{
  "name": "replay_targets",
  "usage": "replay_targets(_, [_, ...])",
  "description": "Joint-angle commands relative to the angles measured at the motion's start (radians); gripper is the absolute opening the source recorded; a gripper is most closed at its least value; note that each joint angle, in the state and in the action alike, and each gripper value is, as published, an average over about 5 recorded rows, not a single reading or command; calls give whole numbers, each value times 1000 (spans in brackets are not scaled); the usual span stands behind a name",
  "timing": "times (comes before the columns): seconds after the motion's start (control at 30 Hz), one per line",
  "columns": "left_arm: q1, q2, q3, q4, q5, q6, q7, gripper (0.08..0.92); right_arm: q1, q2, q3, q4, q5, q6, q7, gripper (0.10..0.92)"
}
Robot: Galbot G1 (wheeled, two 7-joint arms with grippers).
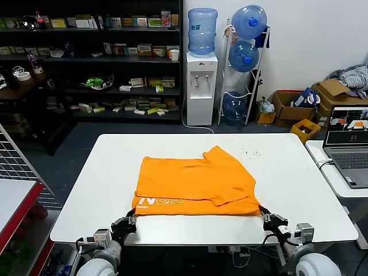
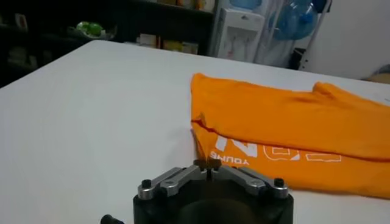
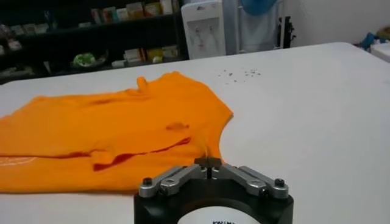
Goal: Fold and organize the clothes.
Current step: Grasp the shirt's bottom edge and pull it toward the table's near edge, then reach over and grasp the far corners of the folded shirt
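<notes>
Just ahead of both grippers, T-shirt (image 1: pixel 195 184) lies half-folded on table (image 1: pixel 80 201). Left gripper (image 1: pixel 127 221) and right gripper (image 1: pixel 269 220) clenched, holding shirt, at near corners. Next: pull shirt toward near table edge.

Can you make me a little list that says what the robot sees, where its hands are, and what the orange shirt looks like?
shirt: orange T-shirt, partly folded, flat on the white table
lettering: white print along its near edge
left hand: shut, at the shirt's near left corner
right hand: shut, at the near right corner
holding: both hands grip the cloth
beside table: laptop, open
</notes>
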Motion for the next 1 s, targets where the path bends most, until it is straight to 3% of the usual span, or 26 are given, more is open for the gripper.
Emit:
replay_targets(0.03, [153,63,-26,-163,-83,22,-54,93,-219,-26,129,148,67,-24,33,124])
replay_targets(0.33, [308,82,-33,-276,-84,44,-87,93,-362,14,192,191,52,-24,33,124])
replay_targets(0.57, [328,75,-41,-303,-82,78,-93,99,-349,26,176,192,-10,-30,15,155])
replay_targets(0.83, [242,97,-107,-340,-146,110,-92,278,-216,-32,151,210,23,-17,-34,380])
replay_targets(1.0, [28,109,-125,-257,-179,95,-50,425,101,-74,-3,133,64,-47,17,518])
